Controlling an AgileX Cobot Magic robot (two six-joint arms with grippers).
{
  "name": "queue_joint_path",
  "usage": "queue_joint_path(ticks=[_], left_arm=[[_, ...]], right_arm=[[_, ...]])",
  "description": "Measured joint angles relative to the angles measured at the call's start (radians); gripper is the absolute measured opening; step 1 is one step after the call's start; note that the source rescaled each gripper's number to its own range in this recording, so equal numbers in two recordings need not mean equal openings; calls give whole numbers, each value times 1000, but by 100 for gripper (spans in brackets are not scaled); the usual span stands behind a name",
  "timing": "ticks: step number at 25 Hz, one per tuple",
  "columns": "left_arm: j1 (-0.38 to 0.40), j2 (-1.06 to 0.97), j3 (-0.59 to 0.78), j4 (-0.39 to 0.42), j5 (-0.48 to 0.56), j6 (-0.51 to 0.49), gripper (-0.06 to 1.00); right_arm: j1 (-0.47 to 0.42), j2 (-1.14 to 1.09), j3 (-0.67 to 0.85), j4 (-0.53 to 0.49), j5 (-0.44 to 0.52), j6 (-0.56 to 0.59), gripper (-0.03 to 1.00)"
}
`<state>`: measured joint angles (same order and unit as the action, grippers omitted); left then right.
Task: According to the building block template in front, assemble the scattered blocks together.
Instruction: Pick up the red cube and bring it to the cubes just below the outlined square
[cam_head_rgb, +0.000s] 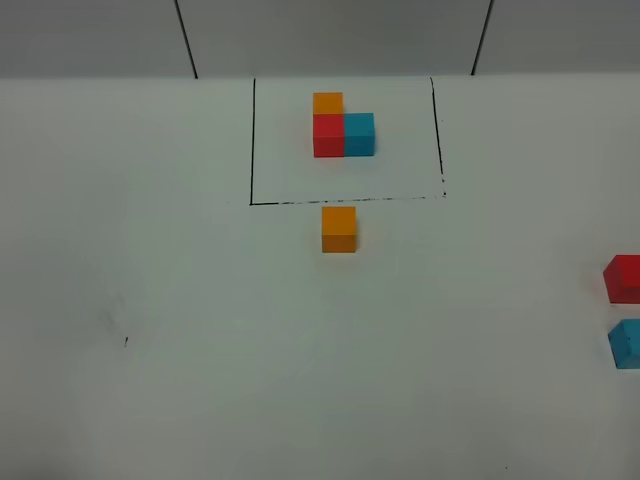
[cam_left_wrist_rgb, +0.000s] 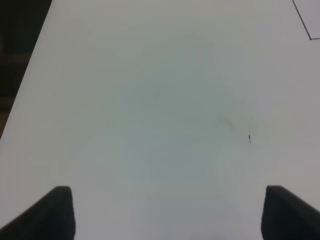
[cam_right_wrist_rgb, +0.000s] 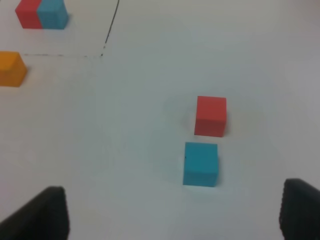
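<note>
My right gripper (cam_right_wrist_rgb: 175, 217) is spread wide and holds nothing. The blue block (cam_right_wrist_rgb: 200, 164) lies just ahead of its gap, with the red block (cam_right_wrist_rgb: 210, 116) just beyond, the two apart at the table's (cam_left_wrist_rgb: 150, 100) right. The orange block (cam_head_rgb: 339, 229) sits mid-table, just near of the outline (cam_head_rgb: 252, 140) around the template (cam_head_rgb: 343, 128). My left gripper (cam_left_wrist_rgb: 167, 215) is spread too, over bare table.
</note>
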<state>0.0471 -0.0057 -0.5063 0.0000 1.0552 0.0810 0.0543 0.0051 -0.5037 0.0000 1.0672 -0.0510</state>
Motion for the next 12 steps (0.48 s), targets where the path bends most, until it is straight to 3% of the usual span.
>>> queue_joint_path(ticks=[12], left_arm=[[0, 0, 0, 0, 0, 0, 74]], right_arm=[[0, 0, 0, 0, 0, 0, 90]])
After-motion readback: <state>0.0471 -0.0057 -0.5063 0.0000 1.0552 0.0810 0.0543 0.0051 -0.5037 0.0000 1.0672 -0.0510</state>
